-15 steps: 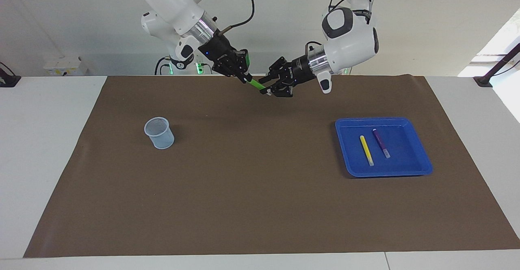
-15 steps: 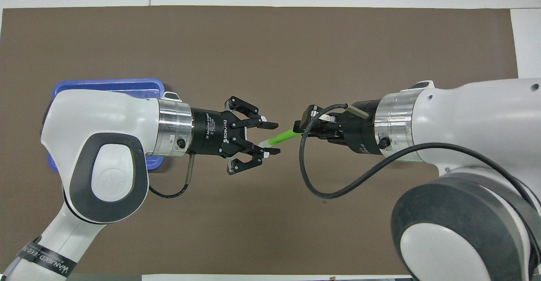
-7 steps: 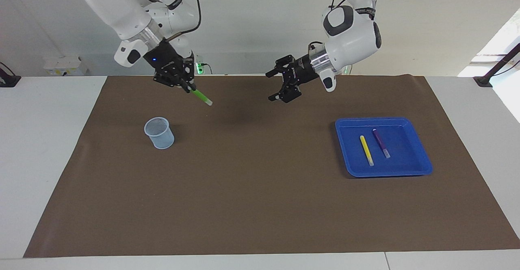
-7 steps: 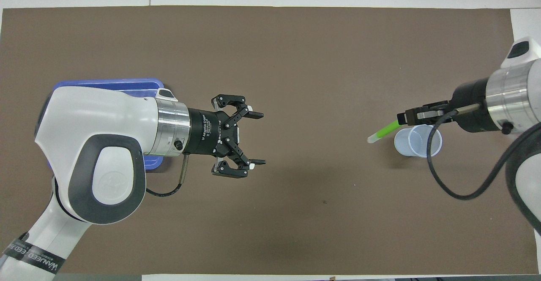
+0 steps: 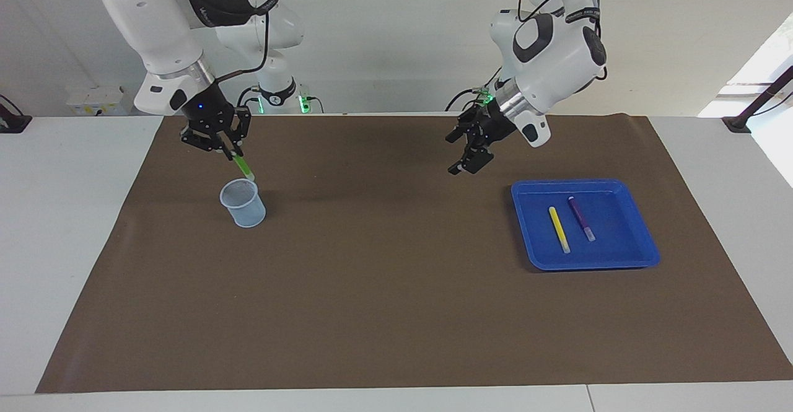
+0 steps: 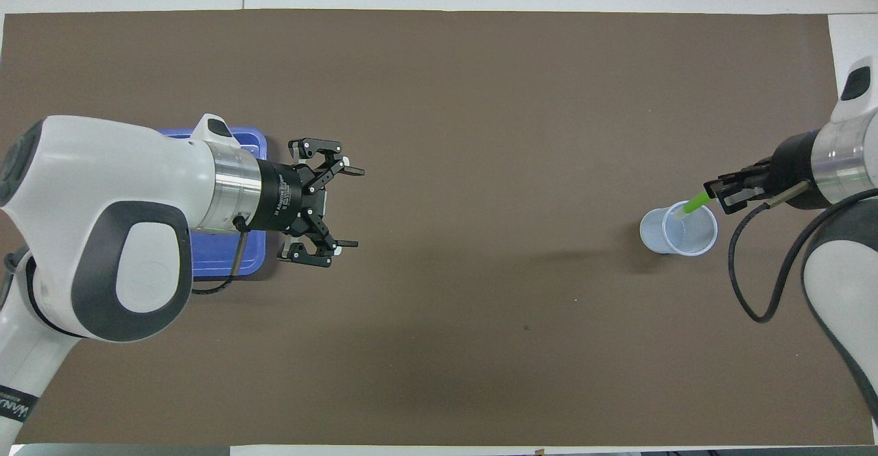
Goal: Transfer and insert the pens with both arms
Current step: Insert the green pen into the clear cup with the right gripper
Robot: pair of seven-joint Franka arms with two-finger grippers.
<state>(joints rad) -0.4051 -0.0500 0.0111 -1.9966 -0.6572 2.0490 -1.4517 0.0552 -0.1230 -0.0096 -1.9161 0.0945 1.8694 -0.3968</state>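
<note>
My right gripper (image 5: 234, 153) is shut on the upper end of the green pen (image 5: 243, 168). The pen slants down, its pale tip at the rim of the clear plastic cup (image 5: 243, 204). From overhead, the green pen (image 6: 695, 204) reaches from the right gripper (image 6: 717, 190) into the mouth of the cup (image 6: 678, 231). My left gripper (image 5: 464, 167) hangs open and holds nothing, over the mat beside the blue tray (image 5: 619, 262). The yellow pen (image 5: 559, 230) and the purple pen (image 5: 580, 217) lie side by side in the tray. Overhead, the left arm hides most of the tray (image 6: 254, 147).
A brown mat (image 5: 396, 313) covers most of the white table (image 5: 62, 245). The cup stands toward the right arm's end, the tray toward the left arm's end. The right arm's base, with green lights (image 5: 279, 93), stands at the robots' edge of the table.
The left gripper opened and let go of the green pen, then drew back toward the tray. The right gripper carried the pen from mid-table to over the cup and tilted it downward.
</note>
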